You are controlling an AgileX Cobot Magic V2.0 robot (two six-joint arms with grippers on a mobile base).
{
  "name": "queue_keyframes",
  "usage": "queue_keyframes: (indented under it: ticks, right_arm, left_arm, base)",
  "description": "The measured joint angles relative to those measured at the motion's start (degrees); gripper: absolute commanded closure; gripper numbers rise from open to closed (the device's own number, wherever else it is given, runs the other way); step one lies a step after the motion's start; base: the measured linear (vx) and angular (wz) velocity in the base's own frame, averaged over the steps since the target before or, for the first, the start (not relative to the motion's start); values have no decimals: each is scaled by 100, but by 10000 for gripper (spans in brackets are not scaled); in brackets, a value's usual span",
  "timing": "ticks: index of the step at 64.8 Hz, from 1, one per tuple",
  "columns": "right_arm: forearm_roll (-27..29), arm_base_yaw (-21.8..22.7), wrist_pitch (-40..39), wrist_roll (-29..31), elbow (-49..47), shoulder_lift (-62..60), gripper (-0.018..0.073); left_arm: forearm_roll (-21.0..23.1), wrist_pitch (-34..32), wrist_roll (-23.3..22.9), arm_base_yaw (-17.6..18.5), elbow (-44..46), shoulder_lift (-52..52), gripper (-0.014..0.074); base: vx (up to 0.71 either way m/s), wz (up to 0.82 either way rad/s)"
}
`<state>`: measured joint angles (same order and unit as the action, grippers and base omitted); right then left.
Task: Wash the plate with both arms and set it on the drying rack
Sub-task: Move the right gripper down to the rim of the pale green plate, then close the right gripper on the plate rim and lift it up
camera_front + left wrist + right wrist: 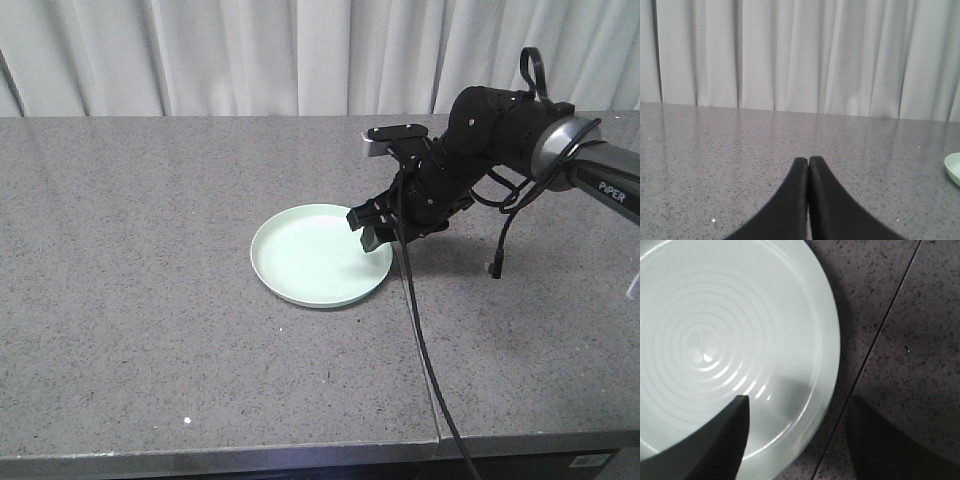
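The plate [315, 255] lies flat on the counter [130, 250], a little right of its middle and about halfway between the back and front edges, its right rim just beside the counter's seam [880, 335]. The right arm [500, 130] reaches in from the right edge. The right gripper [797, 404] is spread wide astride that rim, holding nothing, with one finger [730, 435] over the plate's inside and the other outside it. The left gripper [808, 161] has its fingers pressed together on nothing, low over the counter, with the plate well off to its right.
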<state>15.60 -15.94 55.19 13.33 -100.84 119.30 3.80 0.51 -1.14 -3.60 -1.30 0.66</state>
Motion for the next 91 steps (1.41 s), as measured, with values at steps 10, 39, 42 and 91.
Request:
queue_keyframes:
  ticks: [10,39,42,91]
  right_arm:
    - [2,0,-121,-11,-6,125,149]
    - [7,0,-178,-11,-6,245,308]
    - [14,0,-178,-11,-6,245,349]
    - [26,0,48,-39,-29,245,567]
  left_arm:
    - [0,0,0,0,0,0,603]
    - [0,0,0,0,0,0,603]
    - [0,0,0,0,0,0,603]
    - [0,0,0,0,0,0,603]
  base:
    - [0,0]
    - [0,0]
    - [0,0]
    - [0,0]
